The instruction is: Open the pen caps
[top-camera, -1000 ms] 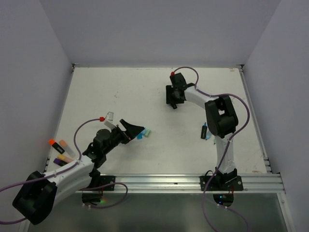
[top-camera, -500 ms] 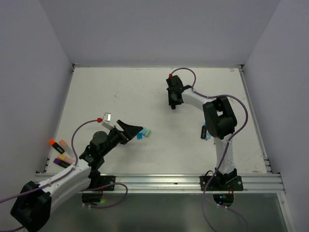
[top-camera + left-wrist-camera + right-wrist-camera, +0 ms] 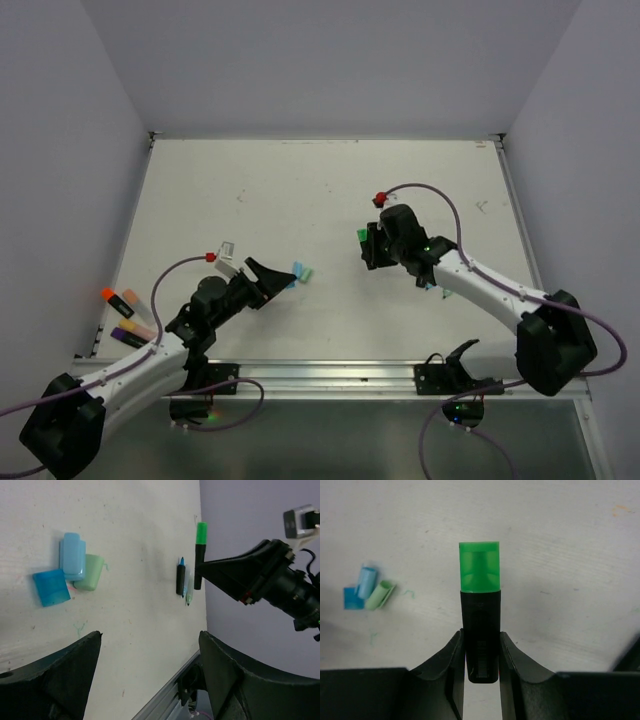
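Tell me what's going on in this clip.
The right gripper clamps a black marker, green cap on, above the table. The left gripper hangs open near three loose caps, blue, light blue and mint, lying together on the table.

Lower end of black marker body (image 3: 480, 611) hidden between right hand (image 3: 481, 636) fingers; in top view only green cap (image 3: 361, 235) shows past hand; left hand (image 3: 149, 637) fingers cut by bottom edge; pens (image 3: 430, 285) on tabletop (image 3: 300, 190) mostly under right arm (image 3: 480, 285), too small to tell colours
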